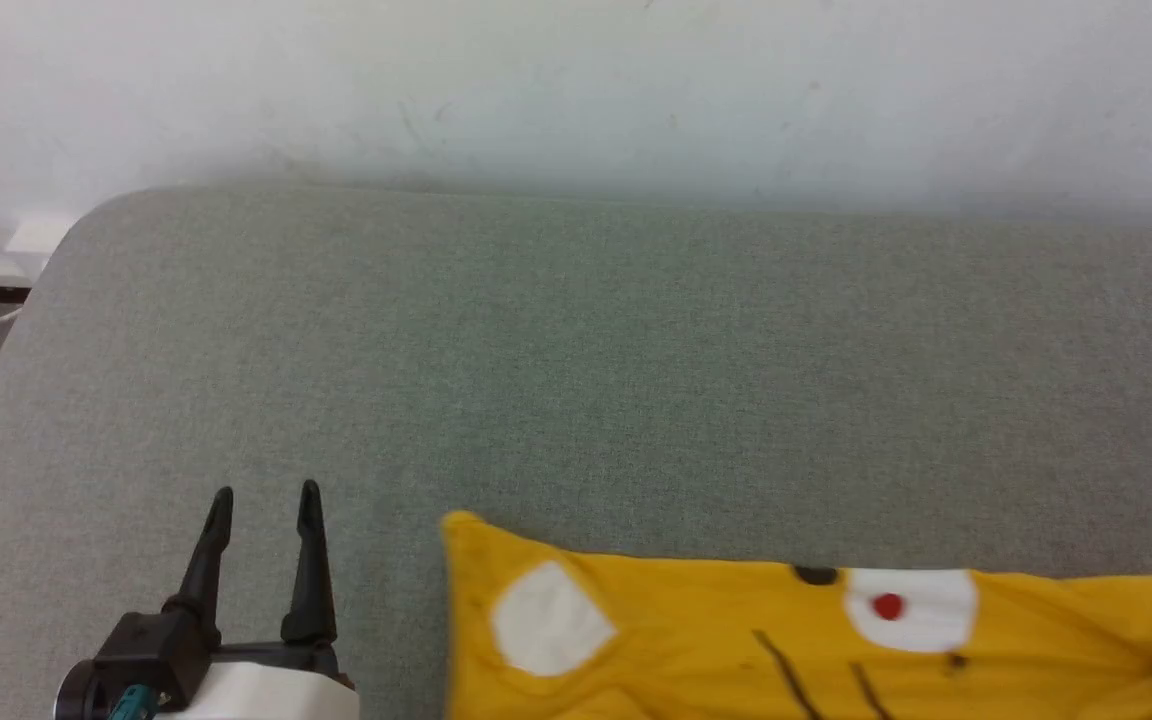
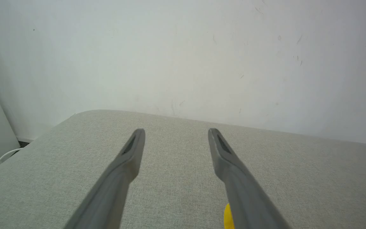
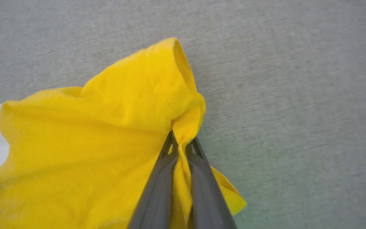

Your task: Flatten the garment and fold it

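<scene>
Grey woven fabric covers the bench [image 1: 576, 380], which backs onto a scuffed white wall [image 1: 576, 90]. At 5 o'clock in the head view the garment [image 1: 736, 640], bright yellow with white patches, a red dot and black stripes, lies on the bench, its near part cut off by the bottom edge. At 7 o'clock the left claw [image 1: 266, 490] is released, its fingers spread and empty, near the garment's left corner but apart from it. In the right wrist view the right claw [image 3: 182, 140] is clenched on a bunched fold of the garment's yellow edge, the cloth pinched between both fingers.
</scene>
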{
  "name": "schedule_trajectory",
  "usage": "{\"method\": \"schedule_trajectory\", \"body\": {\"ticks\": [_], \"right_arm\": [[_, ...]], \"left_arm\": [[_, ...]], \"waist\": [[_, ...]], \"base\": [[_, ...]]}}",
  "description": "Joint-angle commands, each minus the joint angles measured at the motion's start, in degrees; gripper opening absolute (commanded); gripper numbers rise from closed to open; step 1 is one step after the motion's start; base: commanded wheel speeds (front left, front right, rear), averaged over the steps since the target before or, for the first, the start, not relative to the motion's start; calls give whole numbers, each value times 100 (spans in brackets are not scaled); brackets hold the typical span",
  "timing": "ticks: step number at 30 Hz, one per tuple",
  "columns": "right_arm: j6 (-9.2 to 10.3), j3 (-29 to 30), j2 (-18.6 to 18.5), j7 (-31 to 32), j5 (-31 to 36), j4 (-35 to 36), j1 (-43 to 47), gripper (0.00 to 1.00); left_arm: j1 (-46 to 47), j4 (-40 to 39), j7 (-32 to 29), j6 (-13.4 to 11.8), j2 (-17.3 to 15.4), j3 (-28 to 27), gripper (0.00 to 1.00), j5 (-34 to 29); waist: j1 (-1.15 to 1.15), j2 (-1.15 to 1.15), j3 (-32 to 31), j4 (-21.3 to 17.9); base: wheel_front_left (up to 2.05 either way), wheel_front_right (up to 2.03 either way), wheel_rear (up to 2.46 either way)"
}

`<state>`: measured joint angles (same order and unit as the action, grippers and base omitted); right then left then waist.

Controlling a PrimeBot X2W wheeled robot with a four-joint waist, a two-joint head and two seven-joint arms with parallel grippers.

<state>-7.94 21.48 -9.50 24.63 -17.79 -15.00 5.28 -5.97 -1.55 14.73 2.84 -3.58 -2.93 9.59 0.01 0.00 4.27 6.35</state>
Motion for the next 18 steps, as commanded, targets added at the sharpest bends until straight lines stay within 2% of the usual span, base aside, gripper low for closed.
{"method": "schedule_trajectory", "body": {"ticks": [1, 5, 9, 14, 18], "right_arm": [[45, 334, -176, -20, 124, -118, -70, 0], [45, 742, -329, -2, 223, -265, -95, 0], [45, 760, -336, 18, 223, -205, -28, 0], [45, 439, -153, 161, 36, 359, 288, 0], [45, -148, 68, 476, -181, 1145, 781, 0]], "left_arm": [[1, 21, 27, 25, 39, 10, 100, -36], [-28, 53, 27, 36, 54, 46, 100, -41], [-73, 78, 27, 42, 60, 51, 100, -32], [-185, 160, 27, 60, 65, 61, 100, -21], [-279, 188, 27, 72, 68, 77, 100, 8]], "waist": [[-1, 0, -40, -27], [-1, 0, -94, -25], [-1, 0, -155, -32], [-1, 0, -362, -36], [-1, 0, -531, -8]], "base": [[0, 0, 0], [0, 0, 0], [0, 0, 0], [0, 0, 0], [0, 0, 0]]}}
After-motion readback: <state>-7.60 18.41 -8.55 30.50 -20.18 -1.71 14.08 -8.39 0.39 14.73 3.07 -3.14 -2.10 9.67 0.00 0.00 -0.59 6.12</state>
